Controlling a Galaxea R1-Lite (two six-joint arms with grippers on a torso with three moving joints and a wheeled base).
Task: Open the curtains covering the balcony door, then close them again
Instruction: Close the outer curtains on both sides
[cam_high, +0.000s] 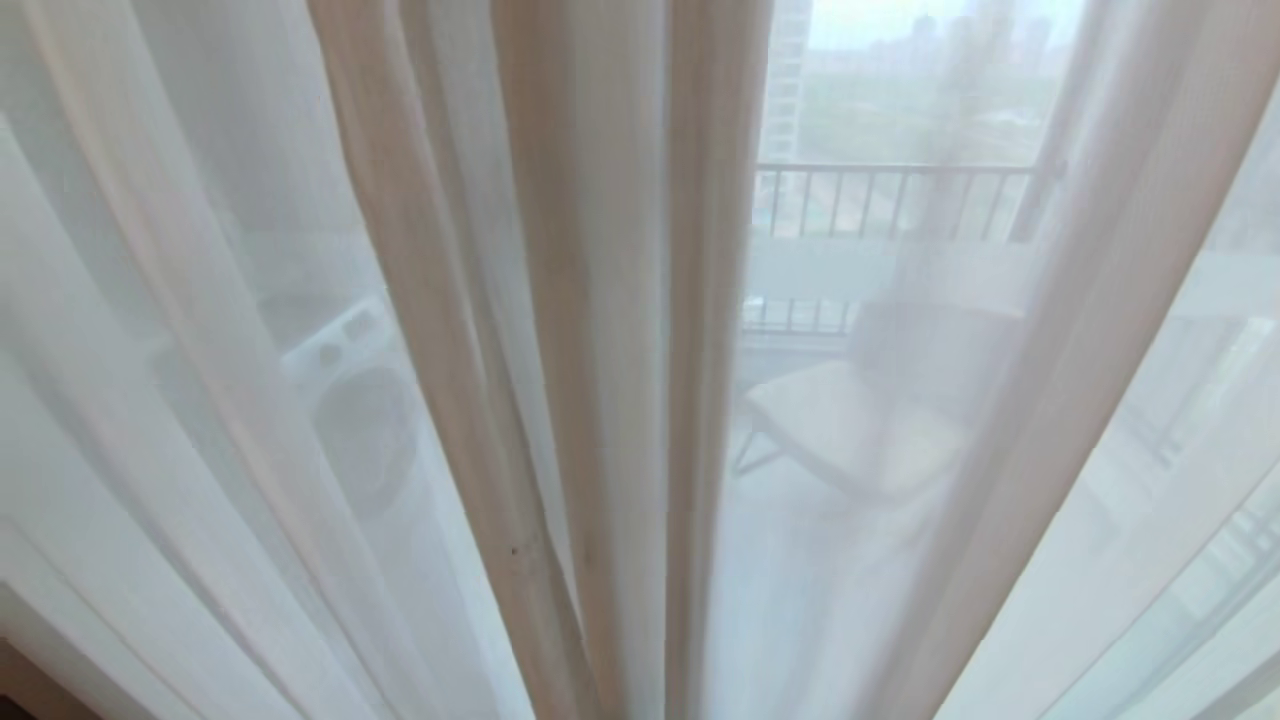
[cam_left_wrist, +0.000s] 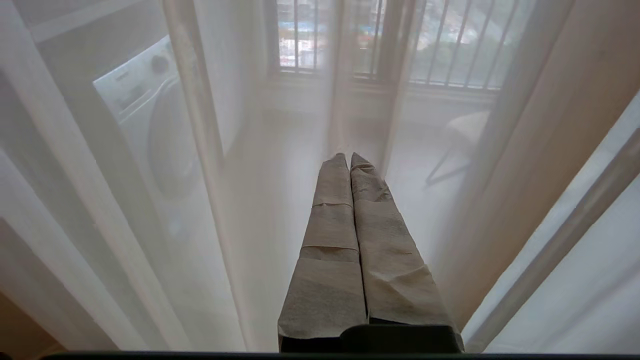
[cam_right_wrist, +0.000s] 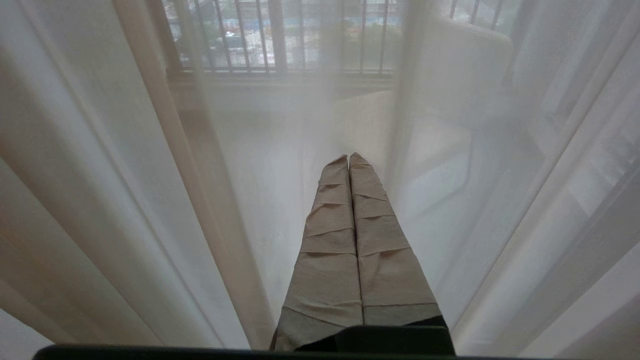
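Hanging shut across the whole head view, the curtains (cam_high: 590, 300) meet in beige pleats at the centre of the frame, sheer white panels (cam_high: 1000, 400) spreading to both sides. Through them, a chair (cam_high: 860, 420) shows right of centre and a washing machine (cam_high: 350, 400) left of centre. The left tool (cam_left_wrist: 349, 156) and right tool (cam_right_wrist: 348, 156) both sit pressed together, empty, facing the fabric. Opening looks not yet begun; next, a tool must part and pinch an edge at the central seam.

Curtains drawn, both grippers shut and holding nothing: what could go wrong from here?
1. The sheer curtains hang in loose folds, so the shut left gripper or right gripper may slide off or snag.
2. The beige pleats sit bunched at the centre; pulling one layer could leave the other behind.
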